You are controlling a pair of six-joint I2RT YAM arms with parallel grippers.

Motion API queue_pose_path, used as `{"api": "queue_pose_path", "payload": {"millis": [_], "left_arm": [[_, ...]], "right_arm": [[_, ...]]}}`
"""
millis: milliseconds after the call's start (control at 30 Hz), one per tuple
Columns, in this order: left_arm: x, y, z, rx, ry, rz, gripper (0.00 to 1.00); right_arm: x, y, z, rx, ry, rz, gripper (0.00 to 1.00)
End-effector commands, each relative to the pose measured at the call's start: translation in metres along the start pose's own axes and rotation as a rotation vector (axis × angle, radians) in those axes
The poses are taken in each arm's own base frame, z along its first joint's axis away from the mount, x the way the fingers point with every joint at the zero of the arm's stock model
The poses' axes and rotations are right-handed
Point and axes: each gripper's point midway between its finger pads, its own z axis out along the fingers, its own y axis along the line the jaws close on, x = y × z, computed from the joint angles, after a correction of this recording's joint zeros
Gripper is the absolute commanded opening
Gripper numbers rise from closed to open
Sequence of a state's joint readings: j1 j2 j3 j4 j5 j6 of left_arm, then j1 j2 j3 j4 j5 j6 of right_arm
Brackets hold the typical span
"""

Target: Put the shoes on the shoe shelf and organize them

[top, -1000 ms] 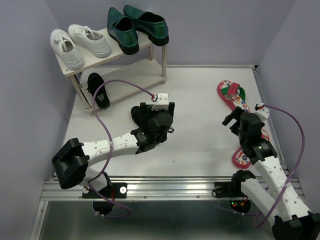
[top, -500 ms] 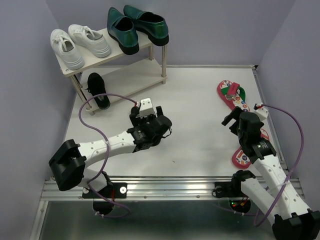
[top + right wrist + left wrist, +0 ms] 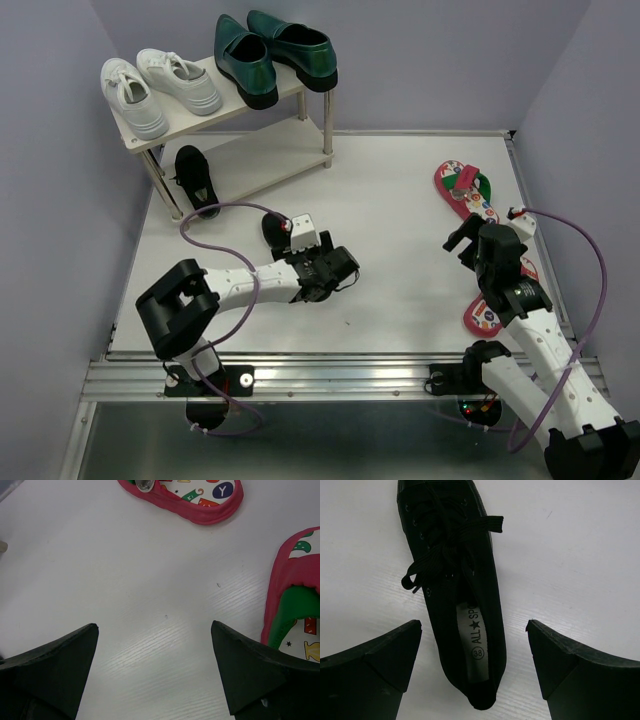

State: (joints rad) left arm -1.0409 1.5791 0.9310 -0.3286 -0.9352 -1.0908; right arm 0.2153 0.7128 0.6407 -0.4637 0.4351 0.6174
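Your left gripper [image 3: 474, 625] has come down, fingers wide, and now frames the black shoe [image 3: 455, 580] at centre frame, not yet on the shoe shelf [image 3: 270, 162], so you may grasp it; right gripper [image 3: 155, 627] also wide, empty

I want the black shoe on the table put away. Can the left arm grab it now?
Probably yes. The left pincer is open right above the black shoe on the table. The shoe's heel is lined up in the pincer's gap, and nothing sits in the way.

bare table [image 3: 580, 555] around black shoe [image 3: 451, 587]
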Motion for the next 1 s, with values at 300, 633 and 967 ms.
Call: {"api": "queue_pose_path", "payload": {"millis": [300, 633, 967], "left_arm": [[0.014, 0.003, 0.008, -0.070, 0.015, -0.005, 0.65], [0.020, 0.010, 0.011, -0.085, 0.029, 0.008, 0.80], [0.010, 0.015, 0.005, -0.110, 0.020, 0.023, 0.00]], "right_arm": [[-0.021, 0.013, -0.006, -0.044, -0.050, 0.031, 1.00], [-0.022, 0.014, -0.007, -0.047, -0.052, 0.032, 1.00], [-0.024, 0.015, -0.007, -0.049, -0.054, 0.031, 1.00]]}}
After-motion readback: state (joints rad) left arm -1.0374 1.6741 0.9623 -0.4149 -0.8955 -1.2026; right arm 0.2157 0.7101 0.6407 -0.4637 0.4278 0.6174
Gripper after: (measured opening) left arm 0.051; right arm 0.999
